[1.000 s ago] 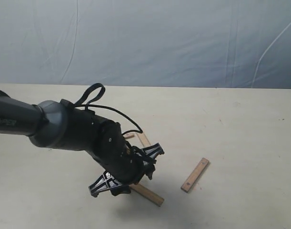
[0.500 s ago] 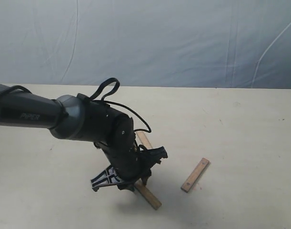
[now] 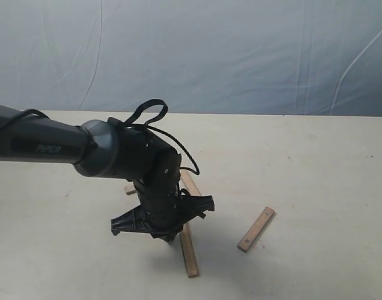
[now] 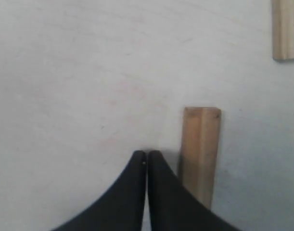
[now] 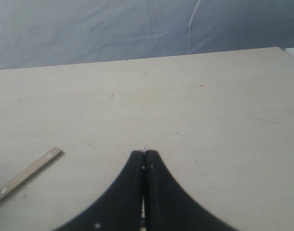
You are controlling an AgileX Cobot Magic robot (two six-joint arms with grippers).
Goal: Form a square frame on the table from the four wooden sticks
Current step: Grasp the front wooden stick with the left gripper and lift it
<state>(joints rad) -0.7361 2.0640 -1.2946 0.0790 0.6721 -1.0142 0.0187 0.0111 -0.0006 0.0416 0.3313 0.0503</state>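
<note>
Left claw (image 4: 147, 155): fingers pressed together, nothing between them. The tips are low over the desk (image 3: 316, 187); I cannot tell whether they touch it. Front stick (image 3: 189, 251) lies flat just beside the tips and is not gripped. A second stick (image 3: 189, 182) lies just beyond it, partly hidden behind the arm. A third stick (image 3: 130, 189) shows only one end, on the arm's other side. Fourth stick (image 3: 256, 229), with small dark marks, lies well apart to the right, slanted. Right claw (image 5: 144, 154): also closed and empty, held over the desk away from the work.

Judgement: no square frame yet, and the sticks form no corners that I can see. The step in hand looks like nudging the front stick into line with the closed tips rather than lifting it. The next move likely calls for squaring its end against a neighbour. After that, the fourth stick needs fetching and turning to close the outline. Risk: a sideways push could skew the neighbours.
</note>
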